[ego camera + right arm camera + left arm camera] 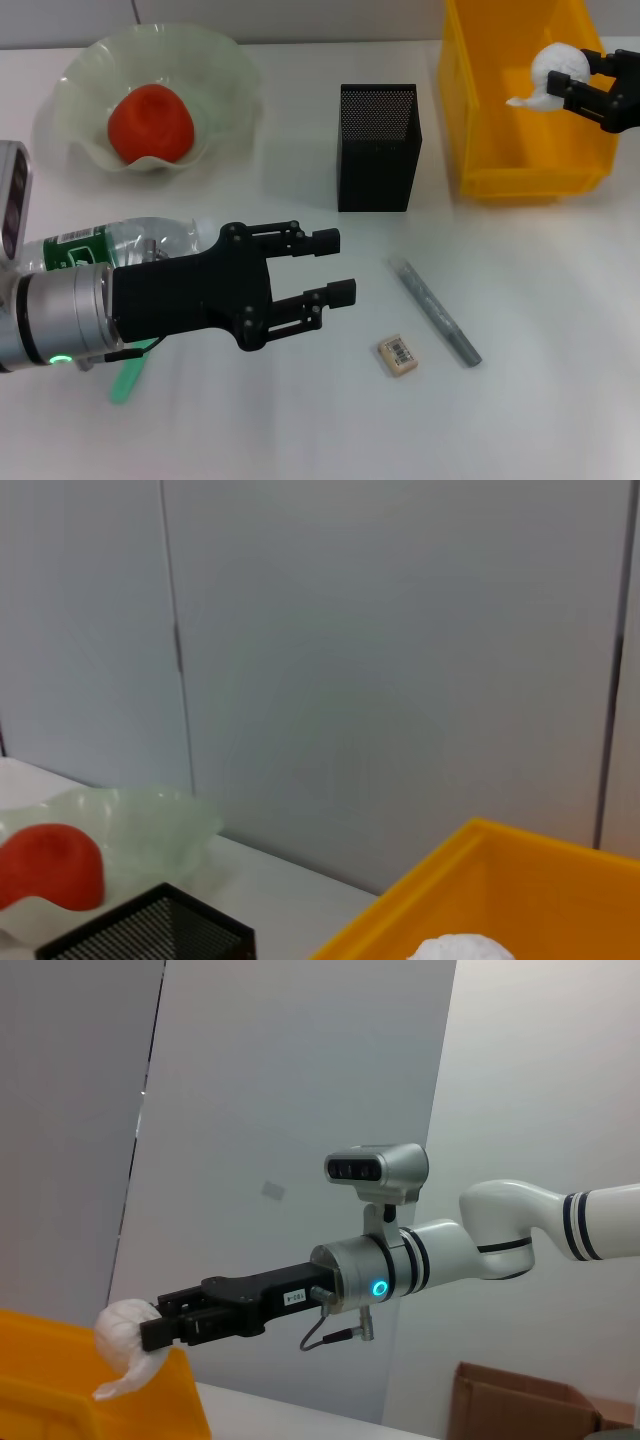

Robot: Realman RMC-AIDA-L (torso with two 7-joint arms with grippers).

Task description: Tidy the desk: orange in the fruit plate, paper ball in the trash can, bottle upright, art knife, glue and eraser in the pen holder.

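White paper ball (556, 70) hangs over the yellow trash can (490, 150), pinched in the right gripper (572, 88); releasing comes next. Left gripper (335, 268) waits, fingers apart, above bare table, right of the lying bottle (110, 245).

A white table (300, 430) lies under the left gripper (343, 266). Behind the right gripper (150, 1328) stands a grey panelled wall (300, 1080), with a small pale patch (273, 1190) above the gripper. A cardboard box (520, 1410) sits lower, back along its arm.
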